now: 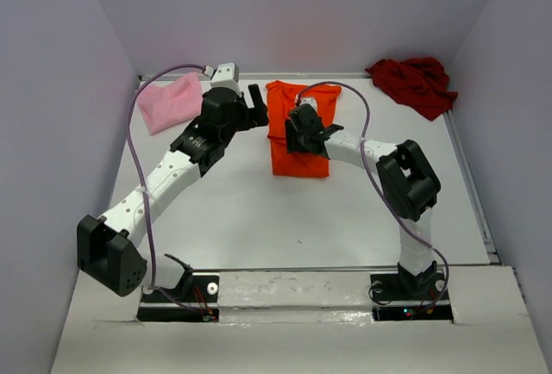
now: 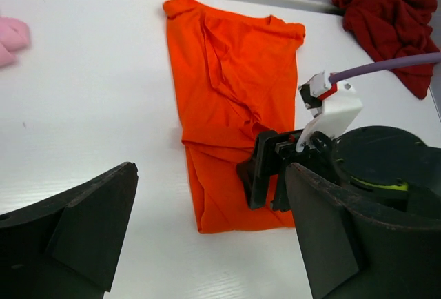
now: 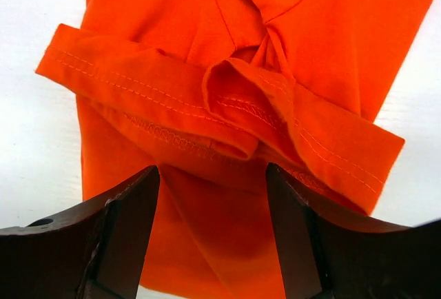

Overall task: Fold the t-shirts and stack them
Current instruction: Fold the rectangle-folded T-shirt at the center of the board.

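The orange t-shirt (image 1: 297, 165) is seen laid as a narrow, part-folded strip at upper centre of the top view, on the white table (image 1: 259, 219). The pink t-shirt (image 1: 168, 102) is folded flat at upper left and the dark red t-shirt (image 1: 414, 81) is crumpled at upper right, both well apart from it. The L gripper (image 1: 256, 109) is spread wide just beside the orange shirt's left edge, w/ nothing gripped. The R gripper (image 1: 291, 140) is set over the shirt's middle, jaws partway apart; in the R wrist view a folded, hemmed band of orange cloth is seen lying just beyond the fingertips (image 3: 131, 209), not pinched.
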